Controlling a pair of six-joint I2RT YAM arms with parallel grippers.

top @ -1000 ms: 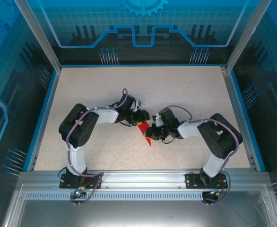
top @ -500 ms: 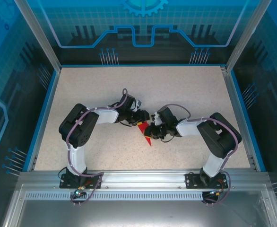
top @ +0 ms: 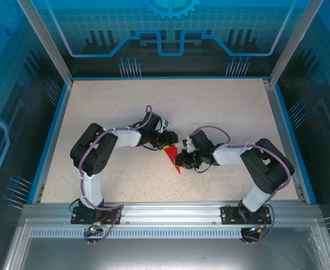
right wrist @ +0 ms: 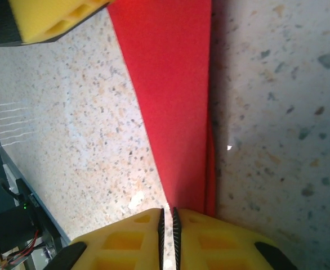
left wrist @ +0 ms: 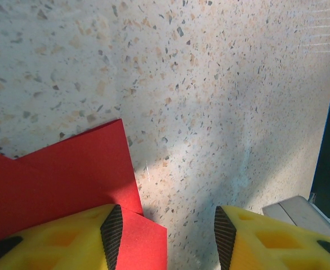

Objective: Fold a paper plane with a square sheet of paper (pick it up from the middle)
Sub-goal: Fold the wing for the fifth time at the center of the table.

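Red paper [top: 173, 157], partly folded into a shape that tapers to a point, lies flat near the middle of the speckled table [top: 227, 107], a little closer to the near edge than the far one. It sits between the two arms.

The left gripper [left wrist: 168, 232] has its yellow jaws spread well apart. One finger [left wrist: 58, 239] rests on the paper's broad, layered end, and the other stands on bare table just beside it.

The right gripper [right wrist: 166, 218] has its jaws pressed almost together, with a hairline slit between them. Its tips sit at the paper's narrow end, where a doubled edge runs under one finger. I cannot tell whether a layer is nipped between the jaws or the tips merely bear down on it.

The step in hand looks like setting a crease, with one arm anchoring and the other working the fold. To do it well, the left finger should hold firm downward pressure so the thin sheet cannot slide or pivot. The right tips should travel along the folded edge, not across it, pressing lightly enough that the paper does not bunch. If a flap is to be lifted next, only the top layer should be taken, and the edges should be lined up before any pressure goes on.
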